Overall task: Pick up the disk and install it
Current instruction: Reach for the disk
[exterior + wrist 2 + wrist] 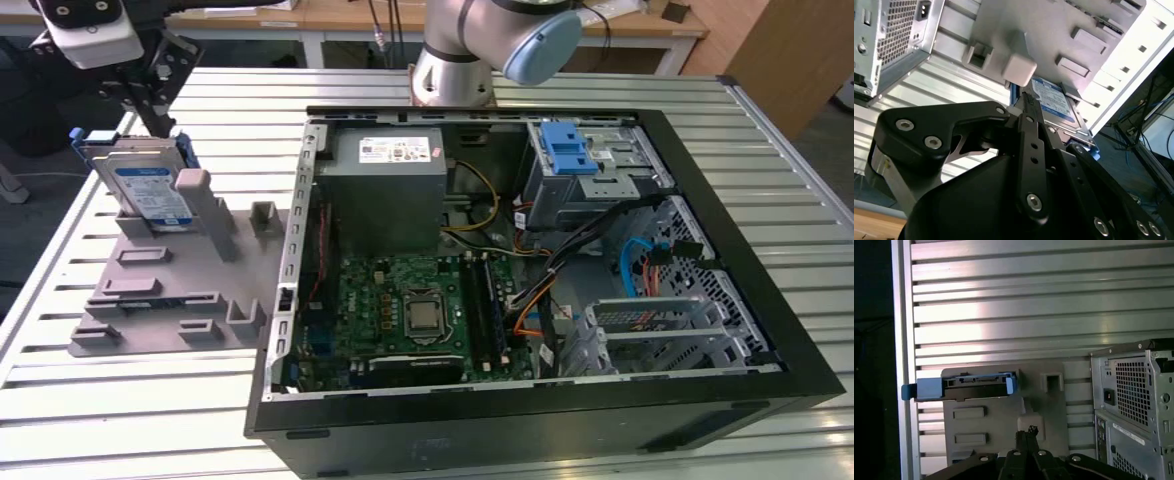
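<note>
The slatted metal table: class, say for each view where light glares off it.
In the exterior view the table glares white on the left, around the grey holder; in the first wrist view a bright band glares across its slats; in the second wrist view the strip of it past the grey holder is washed out to white.

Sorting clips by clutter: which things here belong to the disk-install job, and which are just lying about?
Job: disk, standing upright in the grey holder; gripper close by its top; open computer case.
Lying about: grey power supply box, motherboard, blue cable, slatted table.
</note>
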